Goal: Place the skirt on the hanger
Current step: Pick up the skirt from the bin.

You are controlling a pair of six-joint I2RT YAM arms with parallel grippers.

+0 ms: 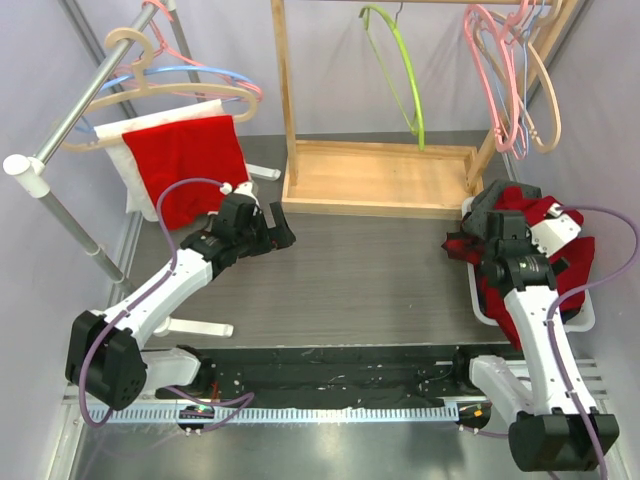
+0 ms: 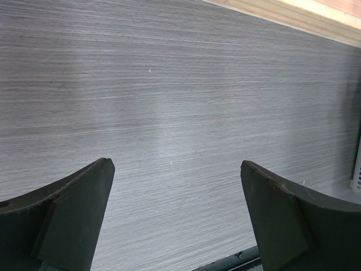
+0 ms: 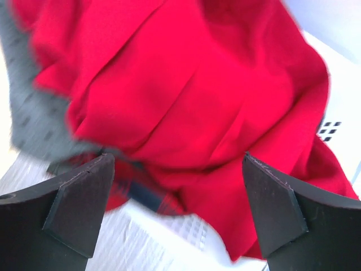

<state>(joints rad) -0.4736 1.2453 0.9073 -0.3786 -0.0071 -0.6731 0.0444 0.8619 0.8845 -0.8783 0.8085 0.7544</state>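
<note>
Right fingers (image 1: 495, 228) are spread wide and hold nothing. They hang right over the crumpled red fabric skirt (image 3: 186, 96), which is heaped in the white plastic basket (image 1: 478, 300) at the right edge of the grey worktop (image 1: 380, 270). A dark grey garment (image 1: 488, 200) is bunched on the heap's far-left side. The heap runs near-to-far along that edge; we see no clear waistband. Left fingers (image 1: 277, 233) are also spread and empty, over bare worktop left of centre and well apart from the skirt. So the right arm is nearer for the pick, we judge straight down into the red folds. The lime-green plastic hanger (image 1: 405, 80) hangs at the far edge; we can't tell which hanger is meant.
</note>
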